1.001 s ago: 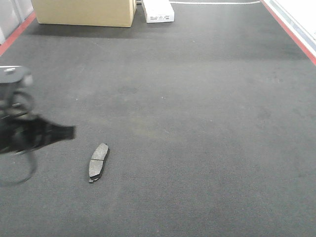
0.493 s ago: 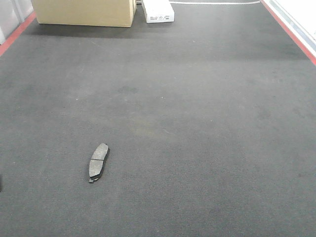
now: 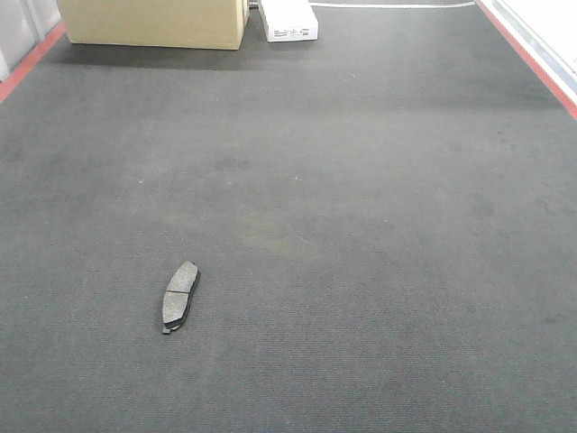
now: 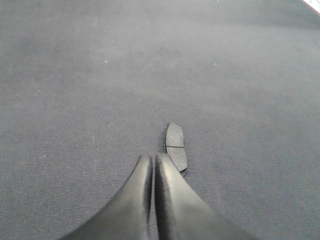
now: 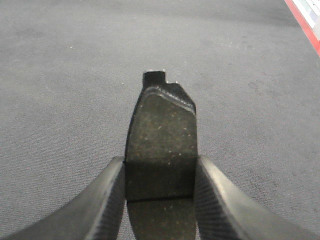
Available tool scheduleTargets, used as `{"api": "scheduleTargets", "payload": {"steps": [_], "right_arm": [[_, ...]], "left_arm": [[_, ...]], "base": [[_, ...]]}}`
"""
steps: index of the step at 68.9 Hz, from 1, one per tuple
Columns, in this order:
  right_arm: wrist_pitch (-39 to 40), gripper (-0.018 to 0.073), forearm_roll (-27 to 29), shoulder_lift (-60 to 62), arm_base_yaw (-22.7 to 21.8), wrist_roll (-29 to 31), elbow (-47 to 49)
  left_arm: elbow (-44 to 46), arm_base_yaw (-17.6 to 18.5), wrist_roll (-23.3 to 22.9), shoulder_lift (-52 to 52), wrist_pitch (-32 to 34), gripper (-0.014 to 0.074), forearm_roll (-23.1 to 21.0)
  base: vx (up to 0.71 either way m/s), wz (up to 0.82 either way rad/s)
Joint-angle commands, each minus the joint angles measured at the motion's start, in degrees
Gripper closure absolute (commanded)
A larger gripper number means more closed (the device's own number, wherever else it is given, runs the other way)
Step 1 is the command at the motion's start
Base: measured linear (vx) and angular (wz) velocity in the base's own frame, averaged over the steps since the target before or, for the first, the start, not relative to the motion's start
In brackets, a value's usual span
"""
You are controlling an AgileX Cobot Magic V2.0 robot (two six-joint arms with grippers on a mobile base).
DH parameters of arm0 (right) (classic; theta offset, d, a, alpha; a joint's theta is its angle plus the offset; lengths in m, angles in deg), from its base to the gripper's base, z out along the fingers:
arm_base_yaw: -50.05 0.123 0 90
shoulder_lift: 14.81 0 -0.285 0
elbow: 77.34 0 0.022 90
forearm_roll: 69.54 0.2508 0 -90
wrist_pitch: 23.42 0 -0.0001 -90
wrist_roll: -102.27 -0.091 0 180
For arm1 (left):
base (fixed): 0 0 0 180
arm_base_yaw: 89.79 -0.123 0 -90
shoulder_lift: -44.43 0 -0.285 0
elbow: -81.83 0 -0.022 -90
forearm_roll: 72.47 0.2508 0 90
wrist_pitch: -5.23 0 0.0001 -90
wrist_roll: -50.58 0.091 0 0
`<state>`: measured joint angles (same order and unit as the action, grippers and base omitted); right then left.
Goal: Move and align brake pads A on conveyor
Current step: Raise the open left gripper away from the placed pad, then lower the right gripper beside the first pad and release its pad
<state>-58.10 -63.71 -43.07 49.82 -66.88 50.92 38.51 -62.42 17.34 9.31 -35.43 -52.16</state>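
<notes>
The right gripper (image 5: 159, 167) is clamped on a brake pad (image 5: 162, 125). Its fingers (image 5: 107, 200) press the pad's two long edges. The pad projects forward past the fingertips, tabbed end foremost, with the conveyor (image 5: 60, 75) behind it.

The left gripper (image 4: 151, 159) is closed, its fingers pressed together along their length. A second brake pad (image 4: 176, 147) lies flat on the belt just beyond the fingertips, slightly to their right; contact cannot be determined.

In the front view, this second brake pad (image 3: 180, 295) lies in the near-left area of the conveyor (image 3: 379, 225), its groove crosswise. A cardboard box (image 3: 153, 23) and a white box (image 3: 288, 20) stand at the far end, and red edge strips (image 3: 27, 61) border the belt.
</notes>
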Motion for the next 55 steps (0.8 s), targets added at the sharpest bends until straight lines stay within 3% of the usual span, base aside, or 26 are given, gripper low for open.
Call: {"api": "scheduleTargets", "payload": {"steps": [1,15,25,55], "right_arm": [[5.65,0.0545,0.27,-0.34,-0.34,0.64,1.75],[6.23,0.0545,1.97,-0.34,-0.34,0.64,1.75],[10.97,0.0545,3.76,-2.59,-0.34,0.64,2.06],[16.03,0.0536,8.31,-38.38,-0.29,0.45,14.67]], "left_arm": [[1.45,0.21,-0.06,-0.32,3.05,0.0603,0.87],[1.45,0.21,-0.06,-0.32,3.05,0.0603,0.87],[1.45,0.21,-0.06,-0.32,3.05,0.0603,0.87],[1.45,0.21,-0.06,-0.32,3.05,0.0603,0.87]], "base": [[0.00,0.00],[0.00,0.00],[0.00,0.00],[0.00,0.00]]}}
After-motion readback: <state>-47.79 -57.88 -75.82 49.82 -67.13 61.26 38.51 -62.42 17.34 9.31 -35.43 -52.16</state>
